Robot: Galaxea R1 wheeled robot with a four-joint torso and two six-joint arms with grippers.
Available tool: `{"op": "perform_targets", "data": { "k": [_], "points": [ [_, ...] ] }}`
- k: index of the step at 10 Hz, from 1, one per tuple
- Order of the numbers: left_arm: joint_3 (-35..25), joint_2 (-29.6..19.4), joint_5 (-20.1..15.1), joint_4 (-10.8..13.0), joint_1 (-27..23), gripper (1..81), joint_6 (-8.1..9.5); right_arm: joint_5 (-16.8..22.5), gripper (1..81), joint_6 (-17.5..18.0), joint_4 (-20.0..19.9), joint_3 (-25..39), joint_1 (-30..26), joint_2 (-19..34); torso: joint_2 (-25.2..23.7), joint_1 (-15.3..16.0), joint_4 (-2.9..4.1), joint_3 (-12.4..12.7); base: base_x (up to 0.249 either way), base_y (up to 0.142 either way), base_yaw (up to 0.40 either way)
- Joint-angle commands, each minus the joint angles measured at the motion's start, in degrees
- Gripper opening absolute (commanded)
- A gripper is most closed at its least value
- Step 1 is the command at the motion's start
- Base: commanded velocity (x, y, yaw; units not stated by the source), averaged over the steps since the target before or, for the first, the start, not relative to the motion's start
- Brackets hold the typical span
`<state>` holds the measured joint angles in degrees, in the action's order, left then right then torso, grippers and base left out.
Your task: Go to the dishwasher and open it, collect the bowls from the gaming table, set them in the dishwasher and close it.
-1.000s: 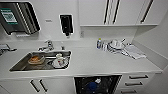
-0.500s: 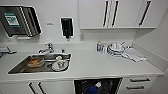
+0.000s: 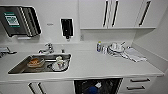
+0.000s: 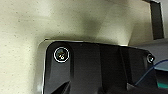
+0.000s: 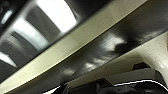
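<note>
The dishwasher (image 3: pixel 97 86) sits under the white counter, to the right of the sink, and its dark inside with racks is exposed. A bright blue rounded thing, apparently a blue bowl (image 3: pixel 93 90), lies inside it next to a small white item. The gaming table is out of view. The left wrist view looks down on speckled floor and the robot's own dark plate. In the right wrist view there are blurred pale and dark bands that I cannot identify.
A steel sink (image 3: pixel 40 63) holds a plate with orange food and a white cup. A tap (image 3: pixel 47 48) stands behind it. Stacked dishes (image 3: pixel 115 48), a small bottle and a cloth (image 3: pixel 133 55) sit on the counter's right. White cupboard doors and drawers (image 3: pixel 138 83) flank the dishwasher.
The whole head view has slid slightly downward, so the camera has moved a little. Nothing on the counter or in the sink has moved.
</note>
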<state>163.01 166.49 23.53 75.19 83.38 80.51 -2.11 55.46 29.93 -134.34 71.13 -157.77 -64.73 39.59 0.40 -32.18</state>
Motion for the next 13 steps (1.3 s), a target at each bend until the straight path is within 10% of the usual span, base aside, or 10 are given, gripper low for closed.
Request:
{"op": "perform_targets", "data": {
  "k": [1,13],
  "points": [
    [0.6,-1.0,-1.8,-0.4,-1.8,81.1,-0.44,2.5,81.1,0.4,-0.7,1.8,-8.2,0.1,0.0,0.0,0.00,0.0,0.000,0.000,0.000],
    [0.6,-0.9,-1.8,-1.0,-0.7,81.1,-0.44,5.5,81.1,0.8,-12.0,22.9,-35.0,9.7,0.0,0.0,0.00,0.0,0.000,0.000,0.000]
  ]
}}
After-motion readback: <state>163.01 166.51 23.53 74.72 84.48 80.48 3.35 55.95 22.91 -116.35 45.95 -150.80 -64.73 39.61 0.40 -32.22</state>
